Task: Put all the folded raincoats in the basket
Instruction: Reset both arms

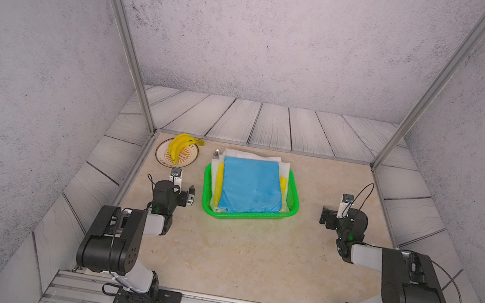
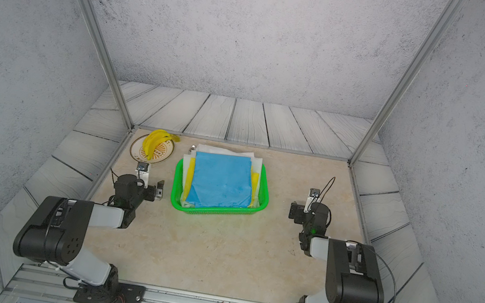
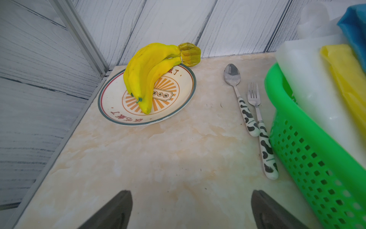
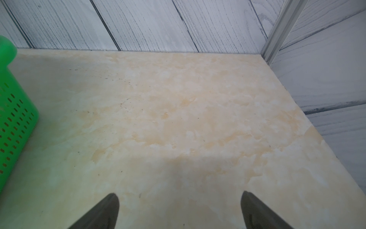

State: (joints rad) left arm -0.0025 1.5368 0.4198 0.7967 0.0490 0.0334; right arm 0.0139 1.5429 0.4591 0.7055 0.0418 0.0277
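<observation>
Left tool [image 3: 191, 193], jaws apart, over beige marbled tabletop [image 1: 234, 251], grey-plank walls [image 1: 272, 124]

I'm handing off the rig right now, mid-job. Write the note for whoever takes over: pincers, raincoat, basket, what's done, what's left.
The left pincer is open and empty, over the table beside the basket.
The right pincer is open and empty, on the basket's other side, apart from it.
The blue raincoat lies folded in the basket, on top of a yellow layer and white layers.
Done: raincoat in basket, neither pincer touching it.
Left: probably nothing; no garment shows outside. The white layers overhang the far rim.
</observation>
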